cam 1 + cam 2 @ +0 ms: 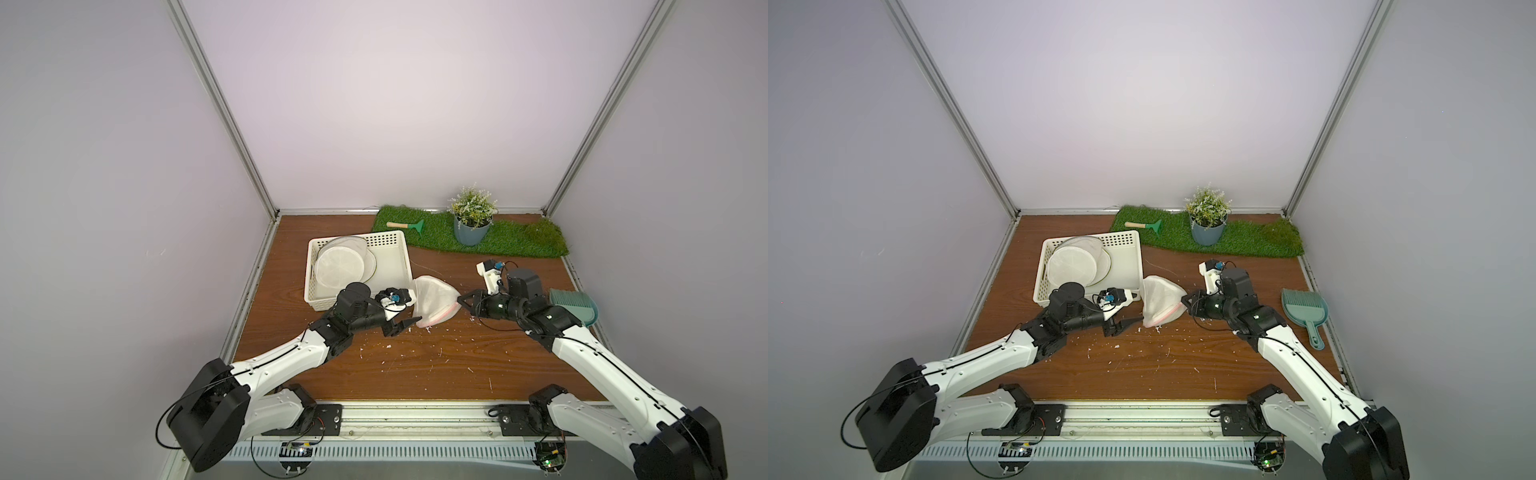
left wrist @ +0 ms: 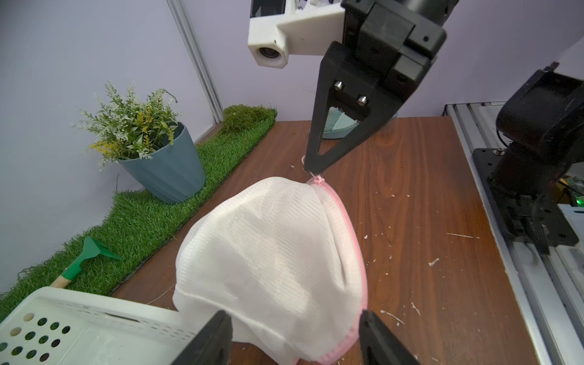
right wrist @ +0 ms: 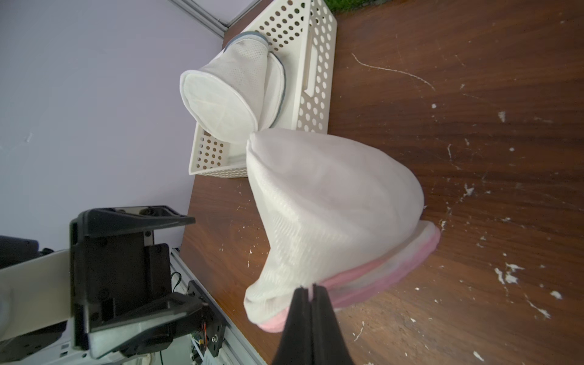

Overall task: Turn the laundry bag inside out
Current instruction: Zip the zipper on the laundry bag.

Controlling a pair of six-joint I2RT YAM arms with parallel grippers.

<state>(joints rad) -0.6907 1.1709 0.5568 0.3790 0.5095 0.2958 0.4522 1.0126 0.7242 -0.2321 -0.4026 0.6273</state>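
Note:
The laundry bag (image 1: pixel 434 301) (image 1: pixel 1160 305) is white mesh with a pink zipper rim, bulging into a dome just above the wooden table. My right gripper (image 1: pixel 459 300) (image 3: pixel 311 289) is shut on the pink zipper edge at the bag's right end; the left wrist view shows its tip (image 2: pixel 316 170) pinching that rim. My left gripper (image 1: pixel 413 315) (image 2: pixel 294 316) stands open at the bag's left end. Its fingers (image 2: pixel 218 331) flank the fabric (image 2: pixel 271 252) without pinching it. In the right wrist view the bag (image 3: pixel 331 205) hangs from the shut jaws and the open left gripper (image 3: pixel 196 262) sits beside it.
A white perforated basket (image 1: pixel 390 239) with other round mesh bags stands just behind the left gripper. At the back, a grass mat (image 1: pixel 519 243) carries a potted plant (image 1: pixel 471 216) and a green hand rake (image 1: pixel 409 225). A teal dustpan (image 1: pixel 1304 311) lies at the right. White crumbs dot the table.

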